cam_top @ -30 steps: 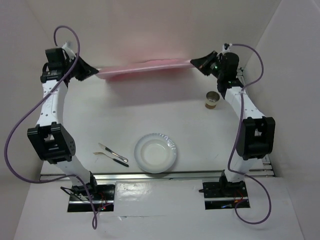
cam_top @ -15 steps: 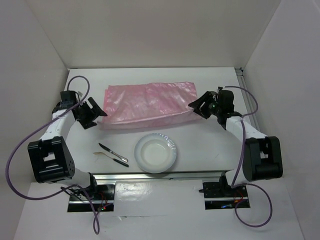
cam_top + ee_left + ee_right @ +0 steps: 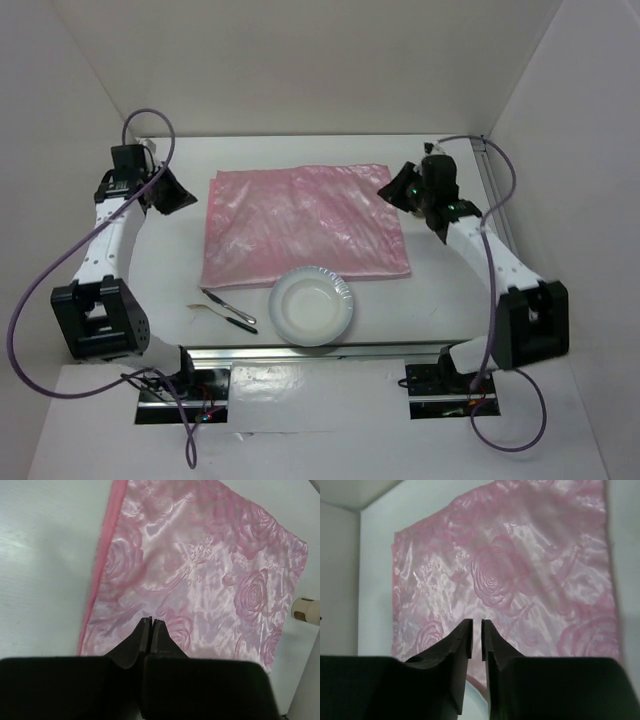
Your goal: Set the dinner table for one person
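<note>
cutlery [image 3: 228,306] just left of the paper plate [image 3: 311,306] is too small to sort: i count two slim pieces, one dark-handled, one pale. one cup [image 3: 306,611] shows only at the right edge of my left wrist view, cut off. the white dinner table [image 3: 450,290] lies under everything, with white walls [image 3: 300,70] on three sides and a metal rail [image 3: 330,352] along the near edge. one pink rose-patterned cloth [image 3: 300,225] lies flat at its middle, the one plate overlapping its near hem. my left gripper [image 3: 172,192] hovers beside the cloth's far left corner, jaws pressed together on nothing. my right gripper [image 3: 392,188] hovers by the far right corner, jaws a sliver apart and empty.
</note>
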`<state>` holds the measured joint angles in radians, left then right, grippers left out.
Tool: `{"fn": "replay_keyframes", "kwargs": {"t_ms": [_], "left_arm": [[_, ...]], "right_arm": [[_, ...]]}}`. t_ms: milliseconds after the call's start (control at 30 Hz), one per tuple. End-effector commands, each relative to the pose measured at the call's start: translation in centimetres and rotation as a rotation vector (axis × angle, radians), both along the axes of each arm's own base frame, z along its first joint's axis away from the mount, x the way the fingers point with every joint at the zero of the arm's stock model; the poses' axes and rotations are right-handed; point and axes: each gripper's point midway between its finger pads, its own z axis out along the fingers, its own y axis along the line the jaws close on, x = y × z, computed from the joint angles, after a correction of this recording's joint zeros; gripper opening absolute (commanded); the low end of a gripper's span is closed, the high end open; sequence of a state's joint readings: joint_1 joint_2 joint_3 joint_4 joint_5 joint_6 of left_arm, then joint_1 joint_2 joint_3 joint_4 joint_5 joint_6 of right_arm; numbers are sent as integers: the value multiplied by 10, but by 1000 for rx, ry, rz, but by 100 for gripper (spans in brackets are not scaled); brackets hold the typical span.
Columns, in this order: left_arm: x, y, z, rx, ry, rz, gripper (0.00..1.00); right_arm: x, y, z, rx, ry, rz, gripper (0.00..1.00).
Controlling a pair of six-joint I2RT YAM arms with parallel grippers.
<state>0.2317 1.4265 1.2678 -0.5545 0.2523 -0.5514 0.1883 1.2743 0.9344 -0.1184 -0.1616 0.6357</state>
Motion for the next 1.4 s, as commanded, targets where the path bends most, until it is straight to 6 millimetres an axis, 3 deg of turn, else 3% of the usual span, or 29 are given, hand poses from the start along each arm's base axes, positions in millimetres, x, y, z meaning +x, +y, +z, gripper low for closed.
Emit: {"fn": "replay_keyframes", "kwargs": {"t_ms": [0,67,200,333,367,400,467,567,867,1000,1067,1100,1133,1200,1233,1300,1333,1367], "left_arm": [[28,-18,-23,-9,50,-64,1],[31,-21,-42,-2,131,-66,0],[44,-16,-85,35,260,-30,0],[58,-18,-105,53,313,-44,0],[61,-22,-125,49,357,-55,0],[60,-25,-134,52,385,-73,0],[68,-25,-142,72,410,-70,0],[67,-27,-176,78,503,-87,0],[89,-27,-196,98,525,-107,0],[97,-30,-194,101,523,-116,0],[109,-28,-187,118,482,-116,0],[108,-32,-184,120,486,-125,0],[109,-30,-176,130,479,-119,0],[109,-31,-163,127,460,-110,13],[111,-29,-152,137,437,-103,19],[106,-32,-117,154,375,-99,34],[107,-32,-104,157,341,-96,50],[105,-30,-76,169,285,-86,58]], "right_arm": [[34,28,-14,-92,71,132,23],[43,36,-58,-110,216,156,15],[55,46,-81,-98,257,164,15],[62,53,-106,-112,329,178,15],[62,50,-115,-126,356,166,15],[60,46,-129,-149,391,147,15],[54,41,-140,-166,417,133,15],[49,30,-154,-197,439,85,15],[39,22,-190,-221,528,41,15],[42,23,-187,-219,519,41,15],[52,25,-168,-215,475,45,15],[52,25,-168,-215,475,45,18],[56,26,-149,-206,440,44,18],[61,29,-124,-202,384,62,25],[61,31,-100,-183,335,69,30],[67,32,-66,-182,250,78,46],[65,29,-47,-180,212,67,59],[64,28,-34,-194,183,79,63]]}}
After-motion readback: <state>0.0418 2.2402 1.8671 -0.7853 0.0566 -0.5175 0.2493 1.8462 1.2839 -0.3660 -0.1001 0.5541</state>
